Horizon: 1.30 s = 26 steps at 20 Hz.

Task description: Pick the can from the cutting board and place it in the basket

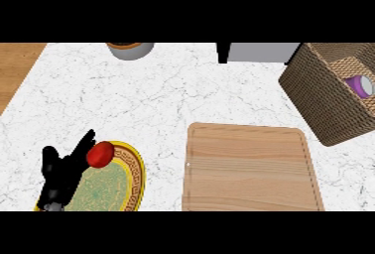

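- Fingers of the left hand (60,171) stand straight and relaxed at the view's lower left, resting over the green-and-yellow plate (110,186) beside a red apple (100,154) — holding nothing.
- No right hand shows.
- Purple can (360,85) lies on its side inside the wicker basket (315,96), well apart from the bare cutting board (253,168); the placing looks done.
- Judged as a small metal can — light, stiff, smooth enough to slip — it is best taken round its curved side wall.
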Each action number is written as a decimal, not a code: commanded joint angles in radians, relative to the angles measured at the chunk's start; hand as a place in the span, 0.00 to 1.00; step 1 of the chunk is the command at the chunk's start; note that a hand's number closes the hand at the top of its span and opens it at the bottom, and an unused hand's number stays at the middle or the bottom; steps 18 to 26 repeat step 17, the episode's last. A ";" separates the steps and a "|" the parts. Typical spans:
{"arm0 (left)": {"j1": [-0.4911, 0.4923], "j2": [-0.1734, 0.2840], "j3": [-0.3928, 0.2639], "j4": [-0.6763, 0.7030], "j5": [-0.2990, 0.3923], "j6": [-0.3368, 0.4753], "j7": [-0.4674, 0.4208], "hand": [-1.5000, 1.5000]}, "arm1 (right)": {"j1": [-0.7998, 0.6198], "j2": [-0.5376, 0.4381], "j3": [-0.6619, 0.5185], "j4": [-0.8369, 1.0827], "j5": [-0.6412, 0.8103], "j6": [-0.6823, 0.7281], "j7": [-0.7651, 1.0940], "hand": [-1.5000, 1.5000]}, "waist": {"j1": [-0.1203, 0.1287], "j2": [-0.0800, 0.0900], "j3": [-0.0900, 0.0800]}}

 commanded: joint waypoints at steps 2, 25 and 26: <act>0.043 -0.017 -0.018 0.063 -0.037 0.015 -0.004 0.50 | -0.035 -0.029 -0.024 0.149 0.024 -0.018 -0.131 0.00 | 0.002 0.010 -0.008; 0.028 -0.010 -0.002 0.043 -0.025 0.001 0.015 0.50 | -0.073 -0.284 -0.190 0.365 -0.084 0.128 -0.090 0.00 | -0.002 0.015 -0.005; 0.028 -0.010 -0.002 0.043 -0.025 0.001 0.015 0.50 | -0.073 -0.284 -0.190 0.365 -0.084 0.128 -0.090 0.00 | -0.002 0.015 -0.005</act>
